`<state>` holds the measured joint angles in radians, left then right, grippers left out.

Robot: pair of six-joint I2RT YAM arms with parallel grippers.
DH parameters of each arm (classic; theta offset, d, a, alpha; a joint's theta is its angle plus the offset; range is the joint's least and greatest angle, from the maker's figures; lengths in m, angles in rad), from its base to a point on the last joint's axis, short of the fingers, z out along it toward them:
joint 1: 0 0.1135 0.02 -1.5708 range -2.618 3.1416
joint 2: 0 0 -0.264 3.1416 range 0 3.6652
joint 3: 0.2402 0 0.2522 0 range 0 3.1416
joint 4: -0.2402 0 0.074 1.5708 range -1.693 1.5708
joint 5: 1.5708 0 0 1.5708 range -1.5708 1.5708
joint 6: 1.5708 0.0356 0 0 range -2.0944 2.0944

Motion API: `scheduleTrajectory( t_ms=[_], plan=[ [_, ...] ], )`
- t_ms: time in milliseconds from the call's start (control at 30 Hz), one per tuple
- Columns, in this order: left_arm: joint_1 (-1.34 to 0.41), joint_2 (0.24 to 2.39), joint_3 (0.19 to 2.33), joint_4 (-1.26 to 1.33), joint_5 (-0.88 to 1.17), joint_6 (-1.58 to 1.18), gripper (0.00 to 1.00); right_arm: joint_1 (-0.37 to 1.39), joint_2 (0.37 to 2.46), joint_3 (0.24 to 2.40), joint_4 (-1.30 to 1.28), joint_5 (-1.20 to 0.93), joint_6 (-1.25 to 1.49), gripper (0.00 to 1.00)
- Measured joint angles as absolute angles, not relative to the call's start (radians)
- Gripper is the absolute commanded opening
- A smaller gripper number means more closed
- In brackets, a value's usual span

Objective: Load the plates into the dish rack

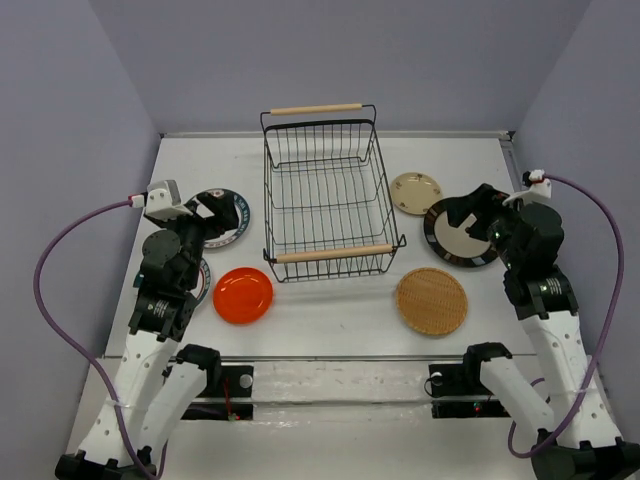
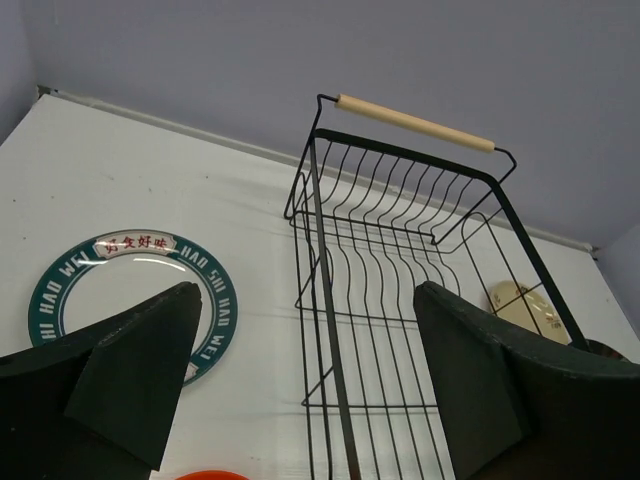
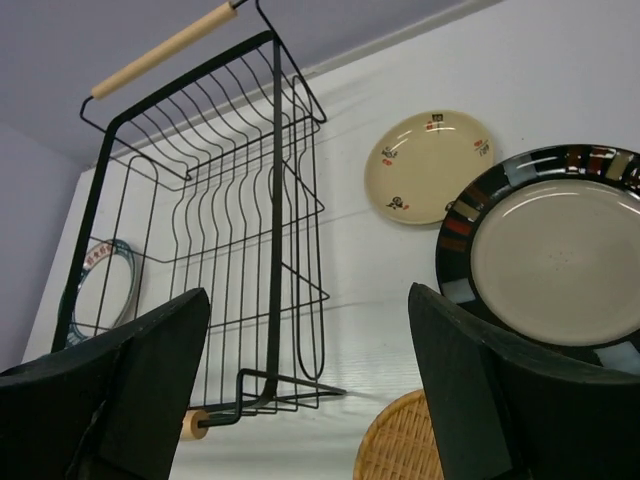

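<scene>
Our left hand (image 2: 305, 290) at nine o'clock and right hand (image 3: 308, 292) at three of the dish rack (image 1: 333, 254), both wide

orange plate (image 1: 243, 295), black wire rack (image 1: 325, 215)

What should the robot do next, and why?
Probably lower the left gripper toward the teal-rimmed plate: its jaws are wide open and empty, that plate lies right by it, and the dish rack has no plates in it yet.
</scene>
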<state>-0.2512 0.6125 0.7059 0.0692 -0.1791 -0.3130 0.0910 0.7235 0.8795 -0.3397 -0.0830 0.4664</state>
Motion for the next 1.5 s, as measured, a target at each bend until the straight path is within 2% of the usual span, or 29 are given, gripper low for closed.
scheduleTrajectory(
  t_ms=[167,400,633,800,967,1133,1367,1500],
  plan=[
    [-0.251,0.612,0.706,0.070,-0.154,-0.314,0.99,0.091,0.760,0.832,-0.343,0.010,0.516,0.75],
    [-0.283,0.589,0.706,0.069,-0.120,-0.302,0.99,0.091,0.851,0.735,-0.375,0.157,0.638,0.68],
    [-0.351,0.513,0.706,0.071,-0.116,-0.280,0.99,0.043,0.874,0.684,-0.375,0.326,0.716,0.67],
    [-0.402,0.488,0.706,0.075,-0.116,-0.263,0.99,-0.103,0.941,0.649,-0.365,0.350,0.743,0.67],
    [-0.450,0.461,0.706,0.064,-0.125,-0.250,0.99,-0.270,1.022,0.610,-0.316,0.284,0.761,0.66],
    [-0.495,0.454,0.706,0.062,-0.136,-0.238,0.99,-0.399,1.162,0.528,-0.174,0.103,0.788,0.66],
    [-0.505,0.452,0.706,0.062,-0.140,-0.233,0.99,-0.437,1.274,0.414,0.126,-0.158,0.846,0.65],
    [-0.508,0.451,0.706,0.062,-0.140,-0.233,0.99,-0.441,1.328,0.375,0.282,-0.245,0.894,0.58]
  ],
)
